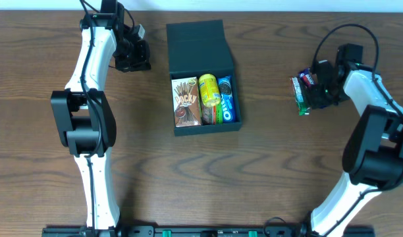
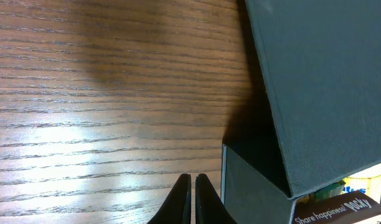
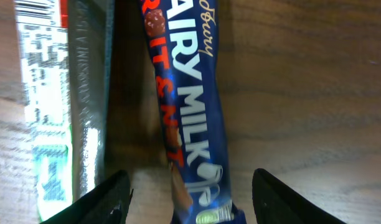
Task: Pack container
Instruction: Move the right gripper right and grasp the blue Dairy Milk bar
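We found the container, a dark box, at upper centre of the overhead frame on the wooden table, with its flap lid thrown open toward the top edge. Three items stood side by side in it:

- At the left was a brown carton marked "POCKY". The left wrist view showed "Share happiness! Pocky" on its end.
- In the middle was a yellow-green packet. Its print was too small to read.
- At the right was a blue pack lettered "OREO".

A strip of green showed low between the last two, and we could not identify it.

The left gripper sat at upper left, just beside the lid. Its fingers were pressed together with nothing between them.

The right gripper sat at the right of the overhead frame, well apart from the container. Its fingers were spread wide, one on either side of a blue chocolate bar lying on the table, and neither finger touched the wrapper. The wrapper read "DAIRY MILK", with part of the script "Cadbury" above it and red lettering that appeared to say "FRUIT & NUT", partly cut off.

Just beside the bar, at the left of the right wrist frame, lay a green and silver packet. It carried a white panel of fine print that we could not read.
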Robot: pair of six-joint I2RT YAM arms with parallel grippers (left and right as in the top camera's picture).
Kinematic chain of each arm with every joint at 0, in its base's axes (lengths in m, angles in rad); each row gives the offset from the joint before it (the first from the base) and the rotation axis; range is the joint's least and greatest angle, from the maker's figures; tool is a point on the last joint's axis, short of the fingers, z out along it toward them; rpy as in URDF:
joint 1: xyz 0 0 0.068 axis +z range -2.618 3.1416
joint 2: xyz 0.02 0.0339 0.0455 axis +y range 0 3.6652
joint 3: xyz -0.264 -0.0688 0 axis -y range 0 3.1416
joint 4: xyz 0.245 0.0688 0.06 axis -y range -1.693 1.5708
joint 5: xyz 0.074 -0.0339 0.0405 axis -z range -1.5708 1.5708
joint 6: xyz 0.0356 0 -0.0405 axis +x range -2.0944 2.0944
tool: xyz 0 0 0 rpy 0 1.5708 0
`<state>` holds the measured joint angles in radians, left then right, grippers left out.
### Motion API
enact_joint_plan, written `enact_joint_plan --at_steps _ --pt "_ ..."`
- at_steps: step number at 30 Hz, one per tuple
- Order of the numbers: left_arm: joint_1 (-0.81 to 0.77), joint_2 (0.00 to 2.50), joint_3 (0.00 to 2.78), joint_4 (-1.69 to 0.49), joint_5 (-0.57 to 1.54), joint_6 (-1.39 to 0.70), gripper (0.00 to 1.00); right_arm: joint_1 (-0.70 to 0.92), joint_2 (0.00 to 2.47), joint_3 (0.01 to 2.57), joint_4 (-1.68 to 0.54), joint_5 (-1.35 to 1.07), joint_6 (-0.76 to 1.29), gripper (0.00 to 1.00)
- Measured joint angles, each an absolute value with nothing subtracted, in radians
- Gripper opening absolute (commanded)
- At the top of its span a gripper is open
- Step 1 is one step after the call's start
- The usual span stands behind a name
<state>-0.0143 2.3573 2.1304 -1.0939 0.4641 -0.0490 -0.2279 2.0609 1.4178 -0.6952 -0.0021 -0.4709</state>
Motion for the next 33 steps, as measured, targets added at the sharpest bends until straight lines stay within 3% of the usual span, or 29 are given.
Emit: enact_joint_plan --at_steps 8,16,26,33 --pt "-0.014 2.357 2.130 -1.094 0.464 -0.053 0.06 -0.228 2.081 1.417 -0.689 -0.002 -0.472 0.57" --pt "-0.014 2.357 2.130 -1.094 0.464 -0.056 0.06 -0.237 2.086 1.418 -0.687 -0.020 -0.445 0.29" --pt "-0.014 2.357 2.130 -1.094 0.464 -0.056 0.06 -0.238 2.086 1.419 -0.693 -0.027 -0.388 0.18" --pt "-0.014 2.357 2.130 -1.094 0.464 -0.056 0.06 -0.218 2.087 1.430 -0.730 -0.026 -0.297 0.02"
